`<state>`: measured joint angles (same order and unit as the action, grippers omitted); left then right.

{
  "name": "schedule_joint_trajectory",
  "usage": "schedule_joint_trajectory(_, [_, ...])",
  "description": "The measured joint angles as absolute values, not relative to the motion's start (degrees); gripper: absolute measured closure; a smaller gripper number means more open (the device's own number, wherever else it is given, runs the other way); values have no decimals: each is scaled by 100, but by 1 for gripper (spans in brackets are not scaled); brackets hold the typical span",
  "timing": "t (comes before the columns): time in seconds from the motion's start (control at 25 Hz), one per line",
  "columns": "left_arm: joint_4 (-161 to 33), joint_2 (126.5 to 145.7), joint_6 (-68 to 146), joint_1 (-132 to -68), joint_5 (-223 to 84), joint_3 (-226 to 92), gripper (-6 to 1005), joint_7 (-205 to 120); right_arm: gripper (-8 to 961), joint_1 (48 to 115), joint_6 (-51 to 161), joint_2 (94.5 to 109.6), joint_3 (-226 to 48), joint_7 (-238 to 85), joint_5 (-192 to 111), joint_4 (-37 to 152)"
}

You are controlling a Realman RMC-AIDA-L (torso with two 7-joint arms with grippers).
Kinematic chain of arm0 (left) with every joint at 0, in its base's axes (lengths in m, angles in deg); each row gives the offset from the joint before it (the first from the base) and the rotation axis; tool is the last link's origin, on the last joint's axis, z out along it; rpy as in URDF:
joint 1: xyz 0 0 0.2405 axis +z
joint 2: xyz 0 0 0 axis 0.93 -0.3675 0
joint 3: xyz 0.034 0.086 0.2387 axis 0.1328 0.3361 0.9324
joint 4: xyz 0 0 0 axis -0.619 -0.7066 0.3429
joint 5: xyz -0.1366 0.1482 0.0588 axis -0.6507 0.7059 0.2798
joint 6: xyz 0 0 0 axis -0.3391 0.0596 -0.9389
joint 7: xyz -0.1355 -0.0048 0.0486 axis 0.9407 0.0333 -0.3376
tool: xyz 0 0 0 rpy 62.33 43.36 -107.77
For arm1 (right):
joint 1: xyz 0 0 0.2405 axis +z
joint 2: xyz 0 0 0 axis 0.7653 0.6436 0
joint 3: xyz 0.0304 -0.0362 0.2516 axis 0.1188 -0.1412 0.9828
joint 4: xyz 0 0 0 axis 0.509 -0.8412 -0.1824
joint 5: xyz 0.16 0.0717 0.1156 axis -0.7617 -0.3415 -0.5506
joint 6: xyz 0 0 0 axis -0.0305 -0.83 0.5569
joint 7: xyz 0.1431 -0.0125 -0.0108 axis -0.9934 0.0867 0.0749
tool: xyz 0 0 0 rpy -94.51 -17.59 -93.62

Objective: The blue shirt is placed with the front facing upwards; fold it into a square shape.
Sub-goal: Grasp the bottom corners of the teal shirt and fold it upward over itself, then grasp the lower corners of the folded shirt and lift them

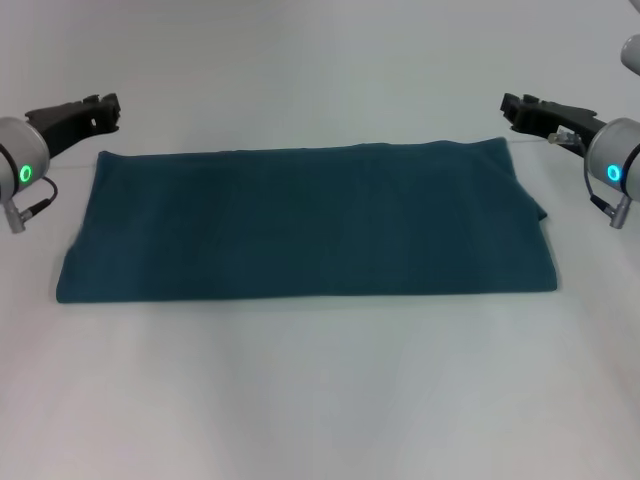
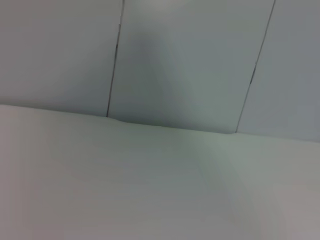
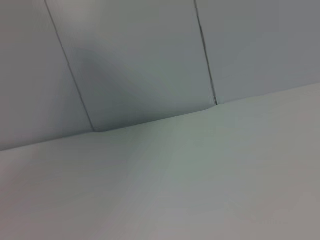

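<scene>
The blue shirt [image 1: 305, 222] lies flat on the white table, folded into a long horizontal band with only plain teal cloth showing. My left gripper [image 1: 100, 108] hovers just beyond the band's far left corner, apart from the cloth. My right gripper [image 1: 515, 108] hovers just beyond the far right corner, also apart from it. Nothing is held by either. Both wrist views show only bare table and the panelled wall behind it, with no shirt or fingers in them.
The white table [image 1: 320, 400] stretches wide in front of the shirt. A grey panelled wall [image 2: 190, 60] rises at the table's far edge. A rounded grey part [image 1: 630, 50] shows at the top right corner.
</scene>
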<state>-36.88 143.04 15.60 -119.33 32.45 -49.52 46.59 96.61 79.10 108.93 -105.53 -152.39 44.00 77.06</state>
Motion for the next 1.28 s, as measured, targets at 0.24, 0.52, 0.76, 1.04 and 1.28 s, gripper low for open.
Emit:
schedule_joint_trajectory(0.24, [-3742, 14313, 1797, -11822, 2856, -4951, 682, 4633, 545, 9632, 7800, 10889, -10575, -14882, 3931, 7713])
schedule_joint_trajectory(0.52, [-3664, 14264, 1447, -11568, 2726, -4951, 435, 4665, 226, 9370, 8222, 10855, -10570, -14727, 3869, 7792])
schedule_joint_trajectory(0.76, [-3651, 14200, 1020, -11358, 2723, -4952, 281, 4699, 160, 8965, 8859, 10781, -10570, -14788, 3893, 7824])
schedule_joint_trajectory(1.04, [-3601, 14157, 662, -11121, 2787, -4558, 277, 4993, 109, 8557, 9287, 10547, -10962, -15454, 4038, 7870])
schedule_joint_trajectory(1.28, [-3187, 14139, 538, -10689, 2827, -3706, 275, 5814, 116, 8242, 9950, 10321, -11345, -16872, 4669, 8290])
